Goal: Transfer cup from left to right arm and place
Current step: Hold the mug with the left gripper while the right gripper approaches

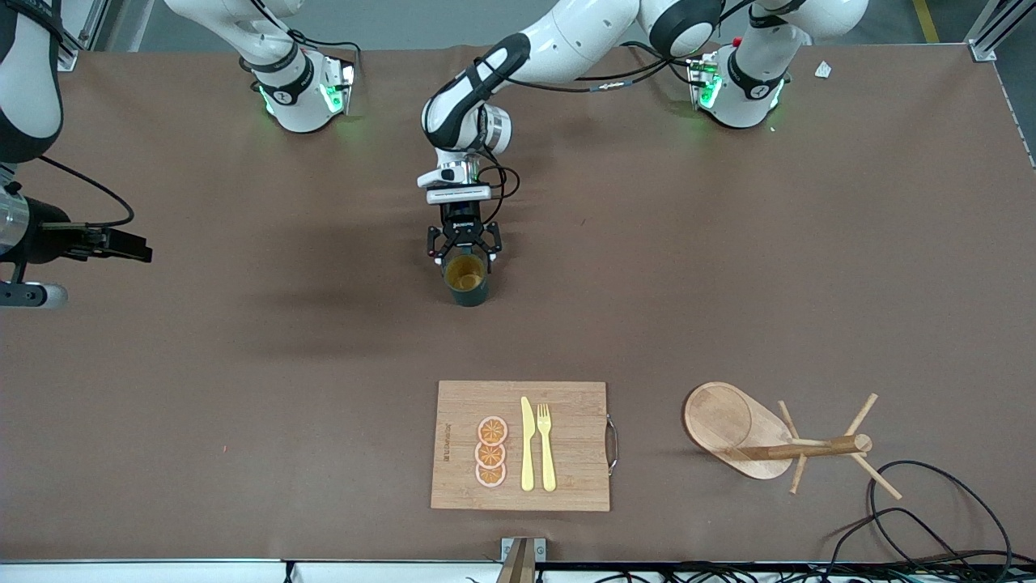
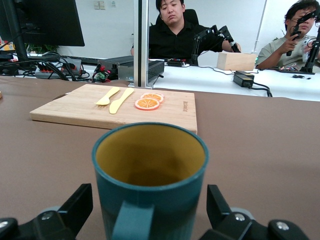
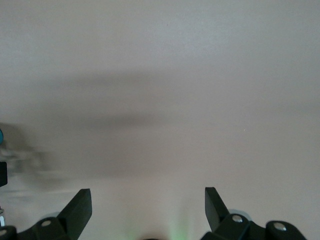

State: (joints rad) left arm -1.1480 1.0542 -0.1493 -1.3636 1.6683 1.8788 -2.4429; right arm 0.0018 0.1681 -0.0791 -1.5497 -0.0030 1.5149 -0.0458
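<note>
The cup (image 1: 466,280) stands upright on the table (image 1: 243,364) near its middle, at 12 o'clock from the cutting board (image 1: 566,453), well apart from it. The left gripper (image 1: 464,253) sits low at the cup, fingers (image 2: 75,207) spread to either side of it with a gap showing, not clamped. In the left wrist view the cup's lower body and base are cut off, and only the top of its handle (image 2: 131,220) shows. The right gripper (image 3: 148,210) hangs over bare table at the right arm's end, fingers wide apart and holding nothing; the front view crops most of that arm.

Writing runs along the board's edge (image 2: 185,106) but is too small to read. On the board lie three orange slices (image 1: 491,452), a yellow knife (image 1: 527,444) and fork (image 1: 546,445). At 3 o'clock from the board stands a wooden mug tree (image 1: 777,441).
</note>
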